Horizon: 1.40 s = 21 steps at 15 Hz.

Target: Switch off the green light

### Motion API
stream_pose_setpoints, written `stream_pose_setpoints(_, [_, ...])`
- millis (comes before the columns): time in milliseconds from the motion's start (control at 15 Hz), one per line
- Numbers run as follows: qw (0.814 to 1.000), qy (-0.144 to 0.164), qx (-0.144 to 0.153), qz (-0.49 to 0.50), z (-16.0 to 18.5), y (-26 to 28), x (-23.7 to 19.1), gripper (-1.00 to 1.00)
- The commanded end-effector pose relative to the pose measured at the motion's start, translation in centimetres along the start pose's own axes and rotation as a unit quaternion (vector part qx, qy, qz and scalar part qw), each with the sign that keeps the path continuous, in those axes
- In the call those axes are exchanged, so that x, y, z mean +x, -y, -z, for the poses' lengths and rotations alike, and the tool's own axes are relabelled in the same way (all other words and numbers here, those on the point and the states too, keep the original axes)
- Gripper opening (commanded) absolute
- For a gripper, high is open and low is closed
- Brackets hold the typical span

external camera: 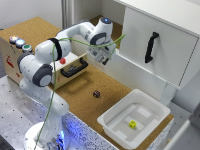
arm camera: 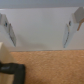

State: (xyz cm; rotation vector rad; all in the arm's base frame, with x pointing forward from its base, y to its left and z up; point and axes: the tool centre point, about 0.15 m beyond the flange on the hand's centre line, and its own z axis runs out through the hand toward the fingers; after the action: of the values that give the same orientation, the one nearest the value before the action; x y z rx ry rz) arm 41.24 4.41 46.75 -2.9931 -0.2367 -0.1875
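The green light is a small round green-capped button on top of the wooden box at the exterior view's left. It is the nearest of three in a row, beside the blue-capped button and the red-capped button. My gripper hangs over the cork surface in the middle, well to the right of the buttons, near the white cabinet. In the wrist view my gripper is open and empty, its fingers wide apart. The buttons are out of the wrist view.
The box's open drawer has a black handle and a red block inside; the handle also shows in the wrist view. A white cabinet with a black handle stands at the right. A white tray holds a yellow cube. A small dark object lies on the cork.
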Motion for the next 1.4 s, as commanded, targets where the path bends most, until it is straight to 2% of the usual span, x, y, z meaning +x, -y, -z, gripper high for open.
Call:
stream_pose_setpoints(0, [0.993,0.048,-0.034,0.101,1.5,8.0,1.3,1.0])
stream_pose_setpoints(67, [0.988,0.043,-0.042,0.143,2.0,9.5,1.8,1.0])
stream_pose_setpoints(267, [0.978,0.036,-0.036,0.201,2.1,13.4,2.1,1.0])
stream_pose_setpoints(400, [0.967,0.038,-0.008,0.253,1.2,17.0,0.3,1.0])
stream_pose_setpoints(533, [0.955,0.041,0.001,0.293,0.6,20.4,-1.6,1.0])
stream_pose_setpoints(800, [0.933,0.042,-0.035,0.355,1.6,26.2,-4.2,1.0])
stream_pose_setpoints(1133, [0.929,0.072,-0.051,0.359,1.5,33.4,-5.2,1.0])
stream_pose_setpoints(1333, [0.918,0.071,-0.068,0.384,1.6,37.6,-7.5,1.0])
